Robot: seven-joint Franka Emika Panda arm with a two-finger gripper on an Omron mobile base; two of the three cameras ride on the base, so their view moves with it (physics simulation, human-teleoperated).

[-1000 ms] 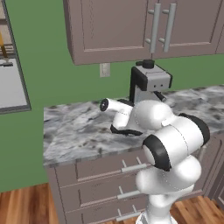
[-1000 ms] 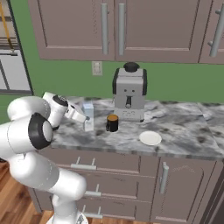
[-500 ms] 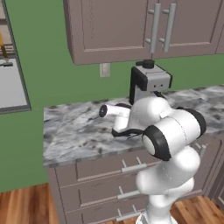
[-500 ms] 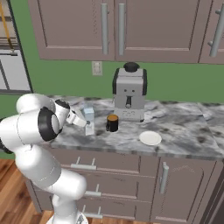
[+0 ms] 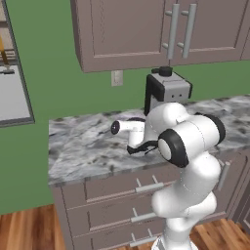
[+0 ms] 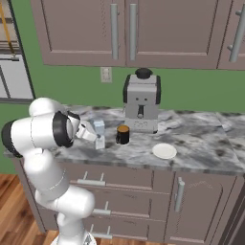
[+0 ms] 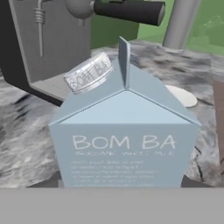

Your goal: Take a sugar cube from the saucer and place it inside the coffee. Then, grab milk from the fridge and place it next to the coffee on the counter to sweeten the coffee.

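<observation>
Holding the small pale blue-grey gabled milk carton [image 6: 99, 134] upright between my gripper's [image 6: 97, 139] fingers, I have it standing on the grey-and-white marbled counter [image 6: 201, 152], just left of the black coffee cup [image 6: 122, 134] with a slim gap.

Marbled counter [image 6: 201, 148] with milk [image 6: 99, 134], coffee [image 6: 123, 135], saucer [image 6: 164, 151] and espresso machine [image 6: 141, 102].

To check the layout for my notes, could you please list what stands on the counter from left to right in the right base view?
milk → coffee → espresso machine → saucer
</observation>
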